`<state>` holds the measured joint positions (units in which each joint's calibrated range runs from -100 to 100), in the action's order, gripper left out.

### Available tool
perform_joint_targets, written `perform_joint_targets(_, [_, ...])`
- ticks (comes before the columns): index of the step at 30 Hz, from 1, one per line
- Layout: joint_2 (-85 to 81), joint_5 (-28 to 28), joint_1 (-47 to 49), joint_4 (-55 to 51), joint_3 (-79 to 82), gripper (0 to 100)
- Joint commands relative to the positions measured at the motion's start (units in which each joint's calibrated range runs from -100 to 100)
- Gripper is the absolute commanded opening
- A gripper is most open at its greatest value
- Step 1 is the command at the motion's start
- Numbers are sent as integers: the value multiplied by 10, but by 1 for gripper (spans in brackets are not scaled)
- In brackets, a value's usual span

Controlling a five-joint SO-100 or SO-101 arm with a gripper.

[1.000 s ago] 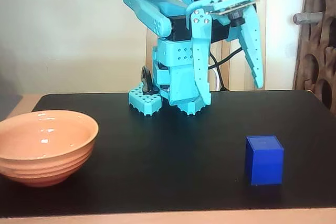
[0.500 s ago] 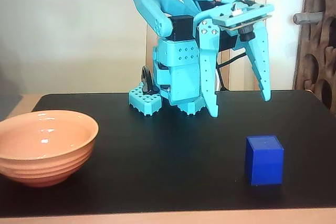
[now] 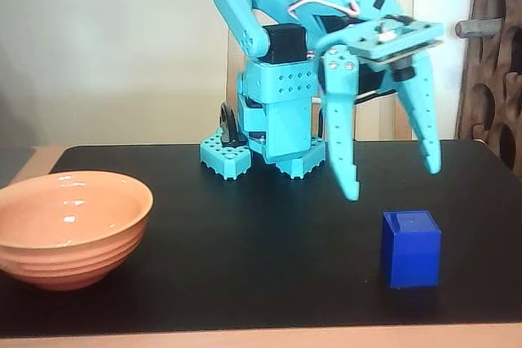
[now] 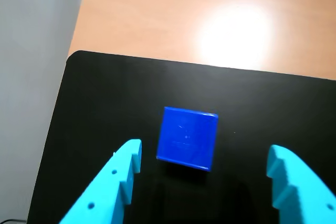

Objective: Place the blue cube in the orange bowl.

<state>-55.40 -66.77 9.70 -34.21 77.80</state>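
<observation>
Nearest the fixed camera, the blue cube [image 3: 410, 248] sits upright on the black mat [image 3: 269, 234] toward the right of that view, free on every side and touching nothing. It looks solid and rigid, with flat glossy faces and crisp edges — probably light for the arm, unlikely to deform or break, and not notably slippery, though smooth flat faces give little to catch on if the pinch lands off-centre. The sensible hold is across two opposite side faces, low enough that the pads meet flat surface and not the top edge; in the wrist view the cube [image 4: 187, 138] lies slightly turned relative to the fingers, so a small twist or a centred close would help it seat squarely. At about the same depth, at the left edge of the fixed view, stands the orange bowl [image 3: 69, 228], well apart from the cube — wide, glossy, ridged on the outside, and empty as far as its visible interior shows. Its broad mouth should forgive an imprecise drop. Farther back, the gripper [image 3: 395, 183] hangs above and just behind the cube with its fingers spread wide, holding nothing; the wrist view shows the cube between the two tips with clearance on both sides.
</observation>
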Motion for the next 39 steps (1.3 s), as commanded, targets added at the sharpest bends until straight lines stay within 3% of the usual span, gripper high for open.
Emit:
perform_joint_targets(1, [27,-8,33,51,-65,27])
perform_joint_targets(22, [41,-53,2,56,-44,27])
perform_joint_targets(26, [45,-87,1,53,-41,27])
perform_joint_targets(39, [91,-85,2,57,-38,27])
